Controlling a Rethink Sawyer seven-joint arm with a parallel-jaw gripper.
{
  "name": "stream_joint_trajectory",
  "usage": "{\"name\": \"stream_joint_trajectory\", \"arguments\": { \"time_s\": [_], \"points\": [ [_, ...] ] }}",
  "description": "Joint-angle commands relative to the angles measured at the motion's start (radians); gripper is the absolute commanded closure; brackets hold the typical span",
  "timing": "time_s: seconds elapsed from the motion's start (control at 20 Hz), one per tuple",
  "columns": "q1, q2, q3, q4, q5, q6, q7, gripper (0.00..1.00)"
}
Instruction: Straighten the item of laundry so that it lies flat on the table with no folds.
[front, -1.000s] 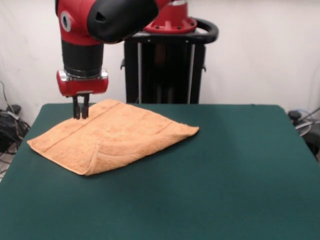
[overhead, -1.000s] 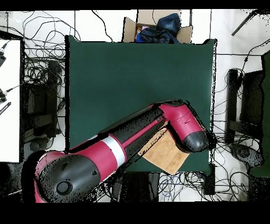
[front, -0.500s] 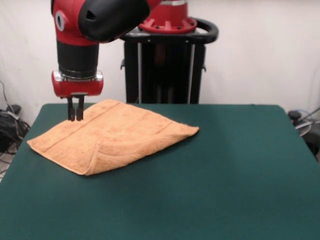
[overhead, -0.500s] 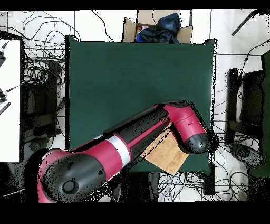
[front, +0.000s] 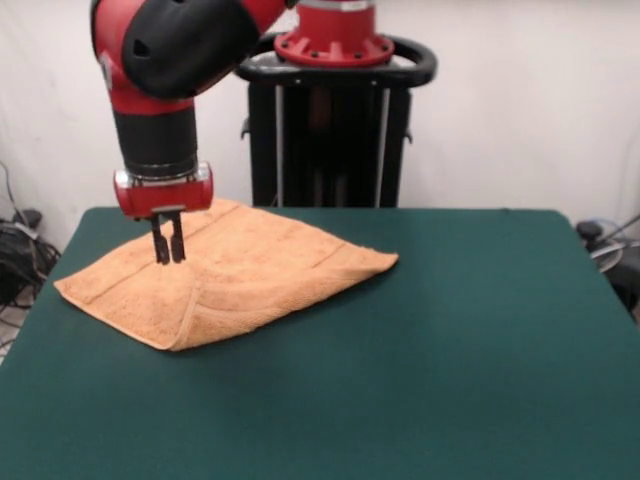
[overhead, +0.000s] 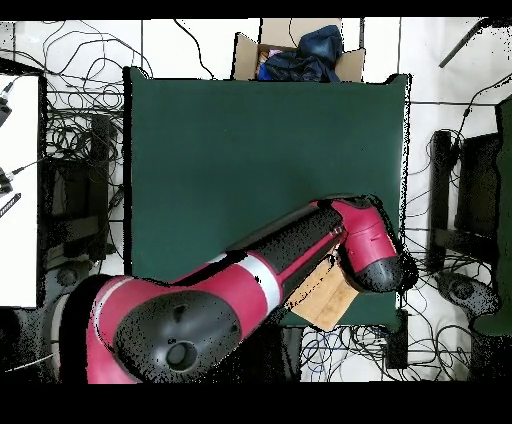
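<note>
The peach-tan towel (front: 240, 270) lies folded over on the dark green table (front: 420, 360), at the far left corner in the front view, with a doubled edge toward the camera. My gripper (front: 168, 250) hangs straight down over the towel's left part, fingers close together and holding nothing, tips just above the cloth. In the overhead view the arm covers most of the towel (overhead: 322, 297); only a strip shows near the table's (overhead: 250, 150) bottom right edge. The gripper is hidden there under the arm.
The black pedestal (front: 330, 130) stands behind the table's far edge. A cardboard box with dark cloth (overhead: 300, 50) sits beyond the table's top edge in the overhead view. Cables lie on the floor around the table.
My gripper has moved a little toward the camera and lower over the towel. The towel has not moved.
</note>
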Motion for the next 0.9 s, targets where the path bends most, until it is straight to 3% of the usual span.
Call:
{"name": "stream_joint_trajectory", "arguments": {
  "time_s": [0.05,0.35,0.55,0.9],
  "points": [
    [-0.072,-0.053,0.25,-0.035,0.124,-0.065,-0.057,1.0],
    [-0.083,-0.049,0.266,-0.031,0.115,-0.023,-0.108,1.0],
    [-0.058,0.011,0.239,-0.064,0.049,-0.018,-0.018,1.0],
    [-0.058,0.069,0.236,-0.1,0.003,-0.03,0.014,1.0]
  ]
}}
